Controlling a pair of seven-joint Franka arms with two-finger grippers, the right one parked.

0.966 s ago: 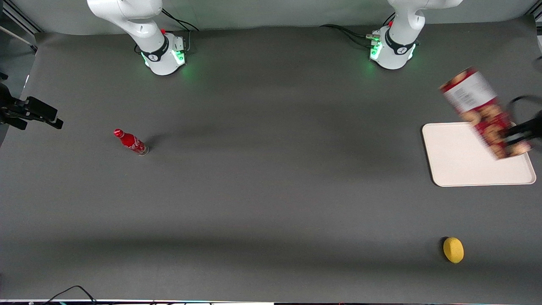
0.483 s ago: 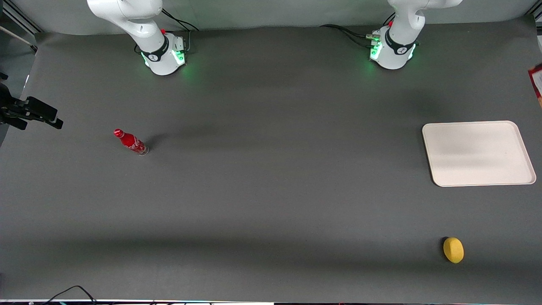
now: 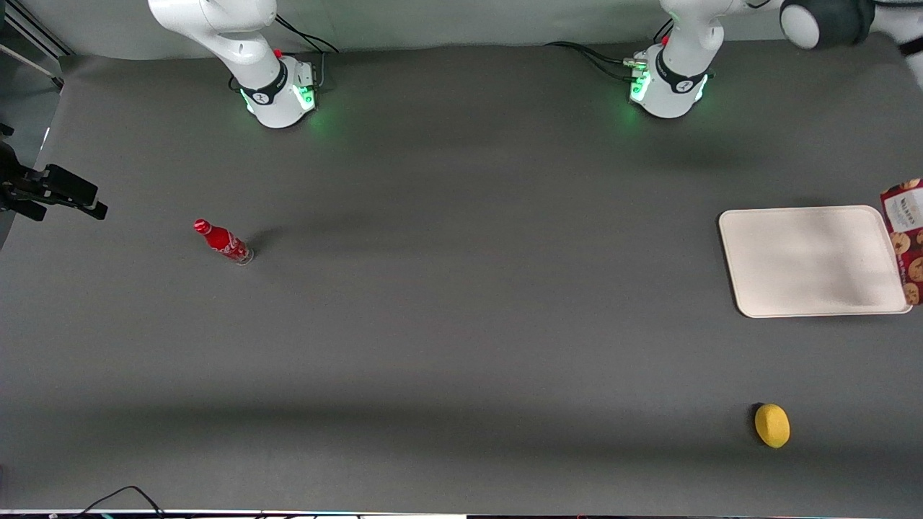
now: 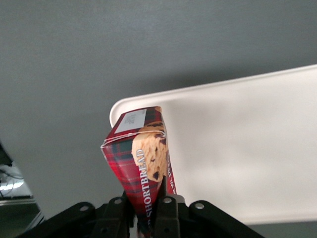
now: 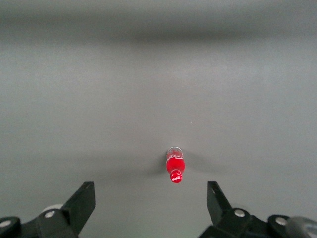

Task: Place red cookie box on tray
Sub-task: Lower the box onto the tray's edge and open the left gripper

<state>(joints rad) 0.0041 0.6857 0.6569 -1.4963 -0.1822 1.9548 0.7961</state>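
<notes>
The red cookie box [image 3: 907, 241] is a dark-red tartan carton with cookie pictures. It hangs at the working arm's end of the table, over the outer rim of the cream-white tray [image 3: 800, 267], and is partly cut off in the front view. In the left wrist view my gripper [image 4: 147, 199] is shut on the box [image 4: 141, 158], with one end between the fingers [image 4: 167, 206] and the other end pointing away over a corner of the tray [image 4: 237, 144]. The gripper itself is outside the front view.
A small red bottle [image 3: 223, 243] stands toward the parked arm's end of the table and also shows in the right wrist view [image 5: 175, 168]. A yellow lemon-like object [image 3: 771, 425] lies nearer the front camera than the tray.
One second ago the box hung tilted over the tray. It then swung out almost beyond the view, and now it is back at the tray's outer rim.
</notes>
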